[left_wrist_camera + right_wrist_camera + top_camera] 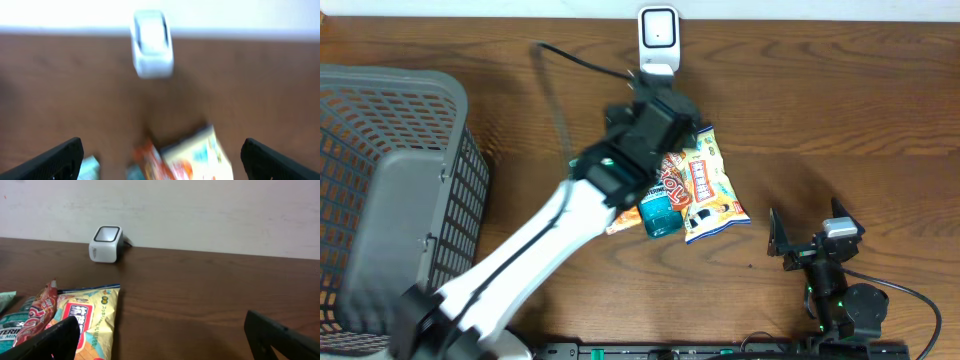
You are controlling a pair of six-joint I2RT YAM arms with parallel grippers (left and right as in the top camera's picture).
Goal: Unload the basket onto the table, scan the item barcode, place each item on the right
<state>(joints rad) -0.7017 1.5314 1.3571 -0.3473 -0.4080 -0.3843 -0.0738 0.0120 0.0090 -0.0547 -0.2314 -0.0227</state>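
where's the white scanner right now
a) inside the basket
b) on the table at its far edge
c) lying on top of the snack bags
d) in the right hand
b: the scanner stands on the table at its far edge, apart from the snack bags and the basket.

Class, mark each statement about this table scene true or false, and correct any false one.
1. The white scanner stands near the table's far edge. True.
2. The yellow snack bag lies inside the basket. False: it lies on the table, outside the basket.
3. The left gripper is open, with nothing between its fingers. True.
4. The right gripper is shut on the teal bottle. False: it is open and empty, away from the bottle.
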